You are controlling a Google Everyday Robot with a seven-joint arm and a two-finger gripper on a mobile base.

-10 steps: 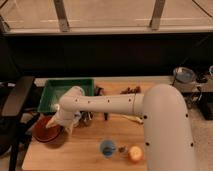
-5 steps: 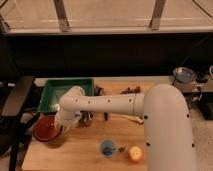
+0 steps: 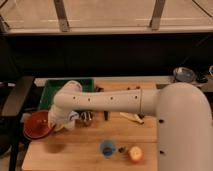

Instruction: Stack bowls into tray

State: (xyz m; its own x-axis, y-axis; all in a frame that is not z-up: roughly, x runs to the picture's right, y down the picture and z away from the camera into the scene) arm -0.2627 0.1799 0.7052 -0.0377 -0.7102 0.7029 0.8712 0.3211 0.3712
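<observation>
The orange-red bowl [image 3: 37, 125] hangs at the table's left edge, lifted, with its shadow on the wood below it. My gripper [image 3: 59, 121] is at the bowl's right rim and shut on it; the white arm reaches in from the right. The green tray [image 3: 56, 89] stands just behind the gripper at the table's back left, partly covered by my arm. The dark purple bowl does not show as a separate thing; it is hidden or out of view.
A small blue cup [image 3: 106, 147] and a yellow-red fruit [image 3: 135, 154] sit near the front edge. A banana [image 3: 131, 117], dark utensils [image 3: 105, 114] and a small metal object [image 3: 87, 119] lie mid-table. A dark chair [image 3: 15, 97] stands to the left.
The orange-red bowl has moved left and slightly up with my gripper, out past the table's left edge. The other objects have not moved.
</observation>
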